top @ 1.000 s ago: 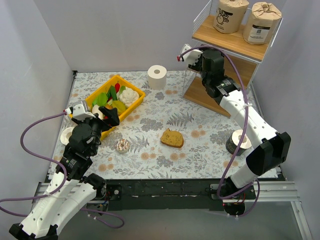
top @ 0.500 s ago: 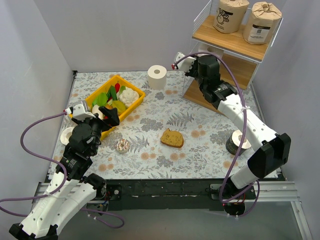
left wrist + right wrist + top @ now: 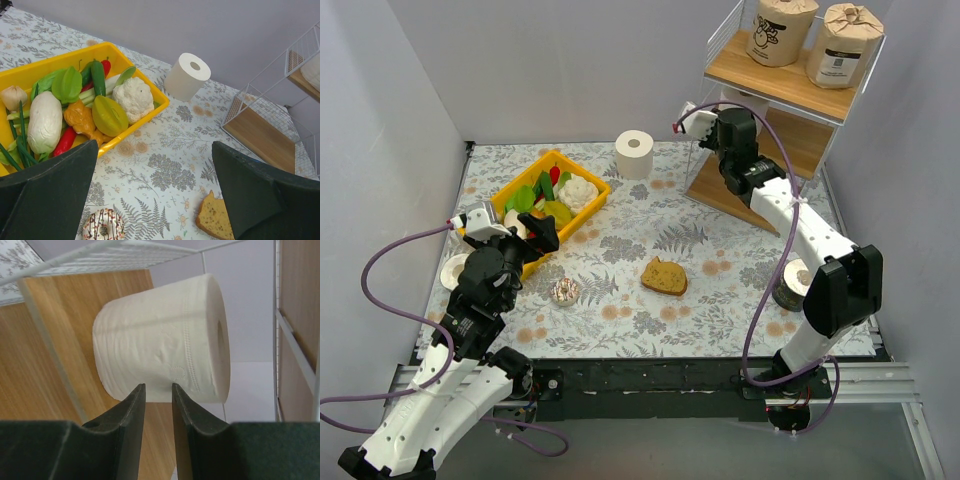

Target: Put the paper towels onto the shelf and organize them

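Three-tier shelf [image 3: 790, 85] of thin white wire with light-brown wooden boards; it stood upright at the far right corner of the table [image 3: 620, 300]. Two tan-wrapped rolls stood on end, side by side, on its top board: the left tan roll [image 3: 783, 30] and the right tan roll [image 3: 847, 45], each bearing dark print. One plain white roll [image 3: 165, 340] rested on the middle board, its hollow core and a perforated seam visible. The second white roll [image 3: 635, 153] stood on end on the table, left of the shelf and apart from it. A dark-wrapped roll [image 3: 788, 288] stood on the table nearer than the shelf, partly hidden.
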Controlling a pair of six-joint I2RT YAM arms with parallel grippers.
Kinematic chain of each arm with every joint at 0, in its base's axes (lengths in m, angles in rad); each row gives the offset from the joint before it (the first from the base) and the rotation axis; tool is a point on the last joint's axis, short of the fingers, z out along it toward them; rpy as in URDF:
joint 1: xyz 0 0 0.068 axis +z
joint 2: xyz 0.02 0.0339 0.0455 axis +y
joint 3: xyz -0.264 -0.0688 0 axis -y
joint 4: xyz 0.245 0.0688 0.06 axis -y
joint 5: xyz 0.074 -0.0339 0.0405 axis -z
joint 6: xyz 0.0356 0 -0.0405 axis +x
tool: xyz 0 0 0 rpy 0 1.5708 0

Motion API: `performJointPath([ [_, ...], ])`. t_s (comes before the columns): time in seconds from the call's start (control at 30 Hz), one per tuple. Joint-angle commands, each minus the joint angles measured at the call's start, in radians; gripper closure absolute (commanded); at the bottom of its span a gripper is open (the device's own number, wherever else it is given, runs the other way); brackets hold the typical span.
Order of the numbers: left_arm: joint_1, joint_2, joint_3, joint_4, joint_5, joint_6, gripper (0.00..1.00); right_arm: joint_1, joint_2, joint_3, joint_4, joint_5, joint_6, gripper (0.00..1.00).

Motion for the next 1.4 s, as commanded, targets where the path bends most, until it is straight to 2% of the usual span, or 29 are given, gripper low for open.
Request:
performJointPath([
  [0.0,0.003,0.004,-0.010,0.002,-0.016,0.010,0.02,-0.027,0.005,0.016,0.116,0.023,0.017,0.65],
  [0.27,0.003,0.004,-0.008,0.002,-0.016,0.012,0.02,-0.012,0.006,0.066,0.017,-0.009,0.077,0.64],
  [0.5,0.003,0.002,-0.010,0.002,-0.009,0.009,0.02,0.078,-0.149,-0.013,-0.022,-0.023,0.198,0.56],
  [0.63,0.003,0.008,-0.008,0.004,-0.003,0.009,0.02,0.181,-0.192,-0.041,-0.040,-0.035,0.356,0.52],
  [0.67,0.002,0.011,-0.008,0.005,0.001,0.009,0.02,0.222,-0.188,-0.033,-0.057,-0.047,0.439,0.51],
  [0.8,0.003,0.027,-0.005,-0.002,0.007,-0.025,0.02,0.263,-0.128,0.060,-0.213,-0.128,0.679,0.48],
  [0.87,0.003,0.063,0.021,0.002,0.056,-0.034,0.02,0.295,-0.143,0.019,-0.227,-0.149,0.730,0.45],
  [0.9,0.003,0.094,0.042,-0.002,0.093,-0.045,0.02,0.315,-0.189,-0.031,-0.179,-0.155,0.733,0.37],
  [0.93,0.003,0.166,0.077,-0.017,0.093,-0.066,0.02,0.362,-0.218,-0.126,-0.152,-0.144,0.735,0.34],
  [1.0,0.005,0.275,0.218,-0.079,0.087,-0.082,0.02,0.411,-0.316,-0.214,-0.108,-0.146,0.735,0.25],
  [1.1,0.009,0.516,0.461,-0.169,0.090,-0.082,0.02,0.477,-0.439,-0.337,-0.066,-0.164,0.851,0.23],
  [1.17,0.022,0.695,0.586,-0.202,0.148,-0.066,0.02,0.503,-0.488,-0.402,-0.072,-0.199,0.972,0.20],
  [1.2,0.023,0.758,0.690,-0.220,0.173,-0.060,0.02,0.508,-0.523,-0.420,-0.092,-0.231,1.001,0.02],
  [1.23,0.028,0.807,0.744,-0.223,0.226,-0.028,0.02,0.510,-0.539,-0.433,-0.129,-0.254,1.040,0.02],
  [1.27,0.035,0.908,0.791,-0.223,0.250,-0.013,0.02,0.514,-0.554,-0.468,-0.149,-0.268,1.045,0.01],
  [1.37,0.055,1.062,0.982,-0.255,0.291,0.023,0.02,0.517,-0.648,-0.524,-0.202,-0.267,1.109,0.01],
])
